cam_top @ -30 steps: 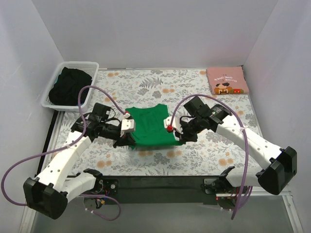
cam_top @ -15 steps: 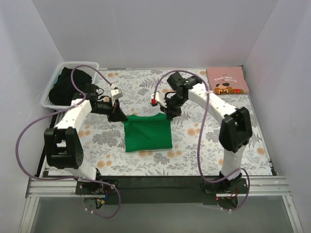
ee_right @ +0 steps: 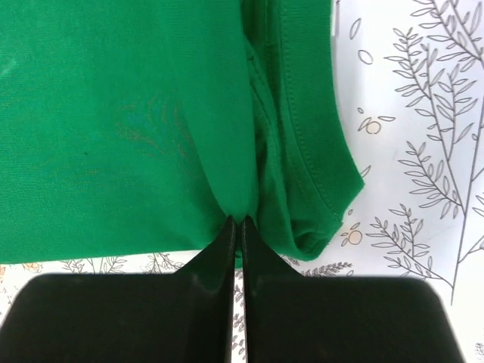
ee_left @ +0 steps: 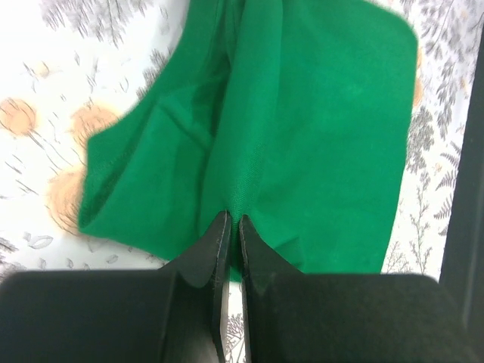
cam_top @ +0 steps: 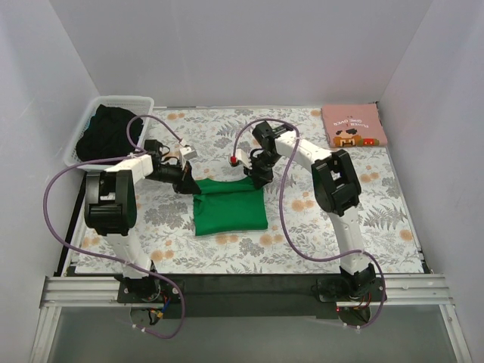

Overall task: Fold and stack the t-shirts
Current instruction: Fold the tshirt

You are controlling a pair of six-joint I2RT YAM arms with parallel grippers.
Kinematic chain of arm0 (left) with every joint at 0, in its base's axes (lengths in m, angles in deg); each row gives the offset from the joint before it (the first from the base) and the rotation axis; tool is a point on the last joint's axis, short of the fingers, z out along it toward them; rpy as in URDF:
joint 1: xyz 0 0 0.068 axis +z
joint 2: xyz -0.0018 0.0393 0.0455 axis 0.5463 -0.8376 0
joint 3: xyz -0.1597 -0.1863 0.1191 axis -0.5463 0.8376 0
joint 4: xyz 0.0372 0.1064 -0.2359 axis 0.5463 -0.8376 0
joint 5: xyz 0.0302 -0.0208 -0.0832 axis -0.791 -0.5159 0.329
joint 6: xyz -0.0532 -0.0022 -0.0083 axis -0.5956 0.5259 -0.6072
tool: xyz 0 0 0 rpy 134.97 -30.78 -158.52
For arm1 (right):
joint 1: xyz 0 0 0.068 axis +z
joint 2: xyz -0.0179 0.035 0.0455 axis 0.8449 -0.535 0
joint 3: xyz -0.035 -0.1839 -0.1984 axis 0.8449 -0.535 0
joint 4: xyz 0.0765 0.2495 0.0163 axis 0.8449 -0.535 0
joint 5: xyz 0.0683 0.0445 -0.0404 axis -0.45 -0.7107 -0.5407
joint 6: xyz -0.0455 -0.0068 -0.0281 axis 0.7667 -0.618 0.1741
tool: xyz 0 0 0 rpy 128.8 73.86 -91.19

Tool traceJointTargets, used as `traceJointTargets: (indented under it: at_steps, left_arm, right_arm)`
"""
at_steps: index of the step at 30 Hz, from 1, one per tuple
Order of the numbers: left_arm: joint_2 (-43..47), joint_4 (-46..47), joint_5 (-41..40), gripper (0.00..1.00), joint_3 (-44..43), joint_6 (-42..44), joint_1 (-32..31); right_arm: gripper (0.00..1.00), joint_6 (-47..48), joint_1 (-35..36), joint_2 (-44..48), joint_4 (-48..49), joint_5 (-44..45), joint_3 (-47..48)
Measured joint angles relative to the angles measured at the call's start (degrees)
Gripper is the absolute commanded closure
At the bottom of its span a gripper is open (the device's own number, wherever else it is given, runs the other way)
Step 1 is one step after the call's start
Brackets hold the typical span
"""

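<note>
A bright green t-shirt (cam_top: 229,208) lies folded over on the floral cloth at mid-table. At its far left corner my left gripper (cam_top: 184,186) is shut on the green t-shirt (ee_left: 302,128), with a pinch of cloth between the black fingertips. My right gripper (cam_top: 259,179) grips the far right corner, shut on the same green t-shirt (ee_right: 128,128), with a hemmed edge bunched to the right of the tips. A pale pink t-shirt (cam_top: 353,125) with a brown-and-orange print lies folded at the far right corner.
A white slatted basket (cam_top: 82,137) holding dark clothing stands at the far left. The floral table cloth (cam_top: 333,227) covers the table. White walls close in the back and both sides. Purple cables loop off both arms.
Both grippers carried the near edge of the green t-shirt away from the bases to the far side, folding it in half. In the last half second they sank lower onto the far edge.
</note>
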Motion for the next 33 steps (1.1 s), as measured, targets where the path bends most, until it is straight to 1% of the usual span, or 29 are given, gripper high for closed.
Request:
traceJointTargets:
  at_steps: [2,5,10,12,13,14,15,17,18,20,22,25,27,33]
  left_arm:
    - [0.44,0.96,-1.25,0.99,2.47,0.11,-0.66]
    - [2.95,2.25,-2.86,0.99,8.70,0.07,-2.71]
    - [10.62,1.16,-3.54,0.99,17.05,0.22,-5.53]
    - [14.34,0.07,-3.56,0.96,18.93,0.20,-5.53]
    - [15.85,-0.15,-3.67,0.91,19.37,0.13,-5.53]
    - [16.85,-0.42,-3.78,0.85,19.47,0.13,-5.53]
    - [17.94,-0.55,-3.91,0.74,19.47,-0.13,-5.53]
    - [19.19,-0.66,-4.57,0.68,18.84,-0.92,-5.40]
    - [19.28,-0.66,-4.83,0.60,18.05,-1.46,-5.25]
    - [18.93,-0.26,-5.16,0.50,15.76,-2.40,-4.87]
    - [18.67,0.74,-4.94,0.39,13.00,-3.04,-4.74]
    - [18.64,3.37,-3.50,0.38,9.88,-4.17,-4.96]
    - [18.21,5.07,-2.97,0.38,8.33,-4.39,-6.51]
    - [13.57,12.13,-3.74,0.38,7.39,-5.60,-16.55]
  right_arm:
    - [0.99,-0.31,0.04,1.16,1.46,-0.31,-2.45]
    - [0.99,-0.94,0.22,5.11,3.48,-1.18,-9.05]
    - [0.99,-2.64,2.01,13.09,4.37,-3.80,-22.58]
    - [0.99,-3.69,3.06,15.34,3.87,-5.05,-25.99]
    - [0.97,-4.02,3.41,15.96,3.69,-5.31,-26.69]
    - [0.93,-4.61,3.65,16.50,3.48,-5.57,-26.99]
    - [0.82,-5.38,3.69,16.87,3.58,-5.73,-26.99]
    - [0.74,-6.95,3.32,17.33,3.30,-5.75,-26.25]
    - [0.68,-7.61,2.93,17.35,3.13,-5.75,-25.40]
    - [0.65,-9.53,1.73,17.35,2.73,-5.86,-22.53]
    - [0.66,-12.09,0.13,17.33,2.51,-6.88,-18.60]
    - [0.69,-17.44,-2.23,16.63,3.10,-9.79,-12.07]
    - [0.71,-20.81,-3.54,15.39,3.69,-12.20,-8.90]
    - [0.74,-29.77,-3.91,5.92,4.24,-19.50,-4.24]
